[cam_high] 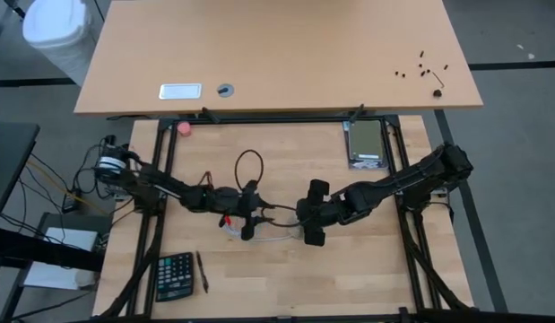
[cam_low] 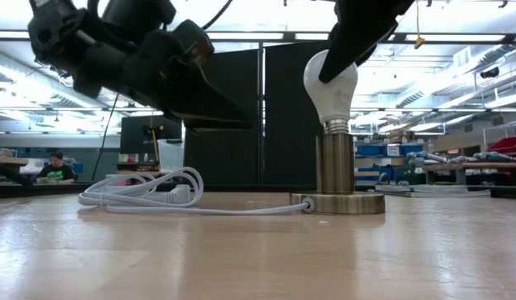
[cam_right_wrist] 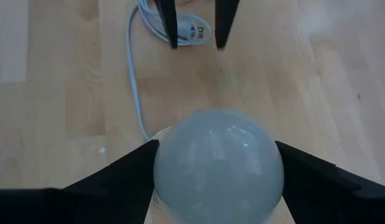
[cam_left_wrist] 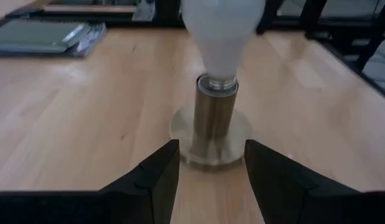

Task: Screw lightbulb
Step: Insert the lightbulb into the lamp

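Note:
The white lightbulb [cam_low: 328, 87] stands upright with its grey screw base in the brass socket post [cam_low: 334, 162] of a round brass lamp base [cam_low: 341, 202]. My right gripper [cam_right_wrist: 218, 163] comes down from above and is shut on the bulb's globe. My left gripper [cam_left_wrist: 211, 155] is open, low over the table on the left of the lamp base. Its fingers point at the post and touch nothing. It also shows in the right wrist view [cam_right_wrist: 197, 31]. A white cord [cam_low: 149, 190] runs from the base and lies coiled on the table. My right gripper pinches the bulb's round globe [cam_right_wrist: 180, 155] between its two fingers [cam_right_wrist: 127, 168], one on each side of its widest part. The fingers come from above, slanting down. The bulb stands upright, its screw base [cam_low: 335, 127] in the socket post.
A calculator [cam_high: 174, 275] and a pen [cam_high: 203, 271] lie near the table's front left. A grey flat device [cam_high: 366, 144] lies at the far right and a small pink thing [cam_high: 184, 128] at the far left. A second table [cam_high: 277, 54] stands behind.

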You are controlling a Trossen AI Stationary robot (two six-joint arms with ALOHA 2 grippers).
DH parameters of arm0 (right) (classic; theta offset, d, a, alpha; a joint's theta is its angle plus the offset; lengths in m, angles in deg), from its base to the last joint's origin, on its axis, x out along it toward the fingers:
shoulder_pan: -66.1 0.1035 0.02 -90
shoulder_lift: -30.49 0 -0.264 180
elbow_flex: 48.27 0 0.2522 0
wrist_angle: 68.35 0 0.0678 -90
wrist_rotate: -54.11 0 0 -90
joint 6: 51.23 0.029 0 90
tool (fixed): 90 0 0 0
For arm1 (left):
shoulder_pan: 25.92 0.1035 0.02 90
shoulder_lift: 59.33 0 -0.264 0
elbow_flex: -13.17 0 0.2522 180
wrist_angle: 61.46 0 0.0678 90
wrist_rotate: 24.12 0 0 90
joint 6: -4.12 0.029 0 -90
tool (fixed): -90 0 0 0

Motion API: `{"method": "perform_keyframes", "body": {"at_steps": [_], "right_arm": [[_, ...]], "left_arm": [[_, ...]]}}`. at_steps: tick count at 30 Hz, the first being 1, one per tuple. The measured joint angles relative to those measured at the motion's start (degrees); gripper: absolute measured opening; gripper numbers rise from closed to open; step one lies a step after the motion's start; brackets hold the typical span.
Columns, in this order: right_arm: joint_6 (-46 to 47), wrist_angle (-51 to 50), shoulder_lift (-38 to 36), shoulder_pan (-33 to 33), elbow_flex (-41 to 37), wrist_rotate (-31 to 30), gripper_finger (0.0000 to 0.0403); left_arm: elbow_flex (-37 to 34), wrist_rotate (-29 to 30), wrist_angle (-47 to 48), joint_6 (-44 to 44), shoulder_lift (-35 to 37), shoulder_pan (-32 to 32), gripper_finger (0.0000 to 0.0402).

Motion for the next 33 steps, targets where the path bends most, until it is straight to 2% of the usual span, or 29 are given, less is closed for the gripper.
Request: {"method": "perform_keyframes", "body": {"at_steps": [8, 15, 22, 31, 33], "right_arm": [[-0.57, 0.83, 0.02, 0.15, 0.01, -1.00, 0.0305], [-0.33, 1.09, 0.02, 0.21, 0.01, -1.11, 0.0305], [0.83, 0.52, 0.02, 1.41, 0.01, -1.28, 0.0305], [4.21, -1.29, 0.02, 3.92, 0.03, -4.11, 0.0305], [4.97, -1.72, 0.02, 4.38, 0.03, -4.62, 0.0305]], "left_arm": [[6.19, -1.14, -7.31, -0.09, -13.04, -2.04, 0.0189], [13.60, -0.25, -7.55, -0.41, -20.90, -2.39, 0.0189], [17.98, 2.12, -7.50, -0.62, -24.67, -2.43, 0.0189], [18.32, 2.07, -7.56, -1.75, -24.76, -2.58, 0.0189], [18.38, 3.53, -7.56, -2.37, -24.76, -2.84, 0.0189]]}}
